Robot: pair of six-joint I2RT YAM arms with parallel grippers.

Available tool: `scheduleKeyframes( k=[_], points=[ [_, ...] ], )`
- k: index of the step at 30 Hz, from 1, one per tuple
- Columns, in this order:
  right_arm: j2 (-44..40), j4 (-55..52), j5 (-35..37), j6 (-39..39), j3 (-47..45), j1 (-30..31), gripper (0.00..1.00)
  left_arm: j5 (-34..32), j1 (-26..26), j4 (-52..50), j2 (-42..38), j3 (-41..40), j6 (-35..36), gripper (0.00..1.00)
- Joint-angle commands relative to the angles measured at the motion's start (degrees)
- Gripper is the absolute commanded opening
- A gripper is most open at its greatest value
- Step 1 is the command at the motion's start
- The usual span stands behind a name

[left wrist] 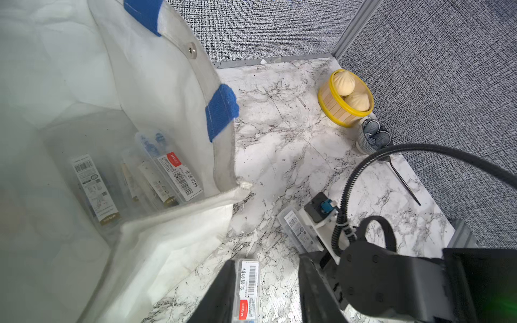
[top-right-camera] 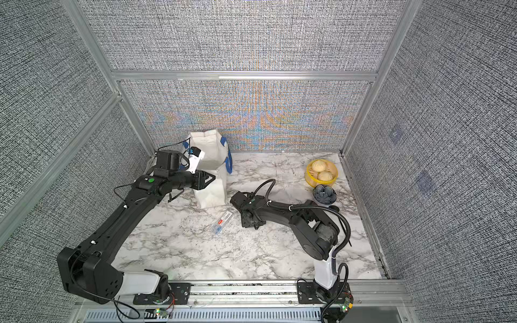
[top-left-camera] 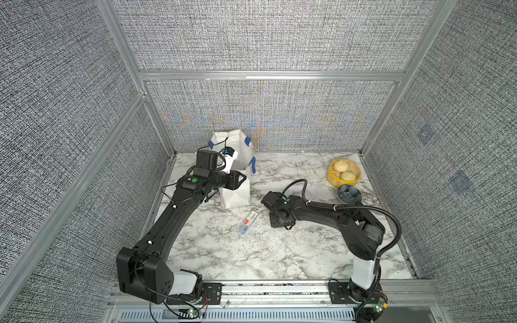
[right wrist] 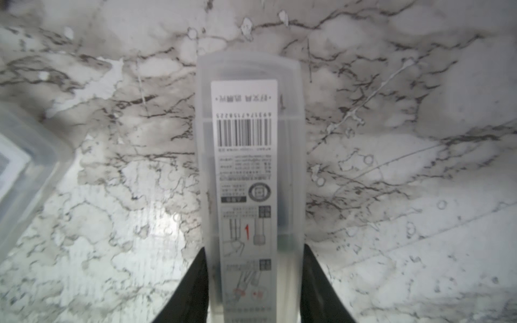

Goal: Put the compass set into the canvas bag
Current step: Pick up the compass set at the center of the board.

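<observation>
The right pincer [right wrist: 255, 249] is clamping the compass set [right wrist: 251, 167], which is lying on the bench [right wrist: 391, 195] with its long axis running straight out between the jaws, while the canvas bag [top-left-camera: 240, 148] is standing by the left pincer [left wrist: 265, 263], jaws apart.

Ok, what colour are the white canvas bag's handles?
Blue strap handles, clearest in left wrist view.
</observation>
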Motion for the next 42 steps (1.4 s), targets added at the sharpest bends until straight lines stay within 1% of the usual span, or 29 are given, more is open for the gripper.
scheduleKeyframes(
  k=[1,3,7,9,13,20,23,27,32,39,42],
  points=[
    [-3.2,6.0,1.6,-2.6,-2.6,-0.1,0.39,-0.2,0.1,0.2,-0.8,0.5,0.4,0.40],
    [-5.9,8.8,1.8,-3.7,-4.8,-0.4,0.39,0.9,-0.3,0.9,-1.1,0.7,-0.6,0.40],
    [-12.1,14.8,2.0,-5.4,-10.5,-1.5,0.39,0.4,-3.7,0.1,-0.3,3.4,-1.1,0.41],
    [-15.3,17.8,1.2,-6.4,-13.3,-2.5,0.39,1.1,-5.1,0.4,1.0,4.6,-2.4,0.41],
    [-21.6,22.6,-0.2,-8.9,-18.8,-4.2,0.39,1.1,-9.5,3.3,5.1,6.1,-4.7,0.41],
    [-30.9,28.2,1.0,-11.3,-25.1,-5.3,0.39,1.6,-15.2,12.2,14.1,7.5,-9.5,0.42],
    [-32.5,28.4,0.6,-11.5,-25.7,-5.5,0.39,2.7,-17.7,15.1,17.7,7.8,-10.9,0.46],
    [-33.2,28.5,0.1,-11.3,-26.0,-5.5,0.39,4.4,-19.2,20.2,21.0,6.4,-13.7,0.51],
    [-33.2,28.7,-0.6,-11.3,-25.8,-5.5,0.39,5.7,-20.4,22.3,24.3,6.5,-15.2,0.51],
    [-33.0,29.4,-1.3,-11.5,-25.4,-5.6,0.39,7.2,-20.8,23.4,25.9,6.4,-16.8,0.45],
    [-32.7,29.7,-1.5,-11.5,-25.1,-5.7,0.39,7.4,-20.8,23.6,26.0,6.1,-17.4,0.38]
  ],
)
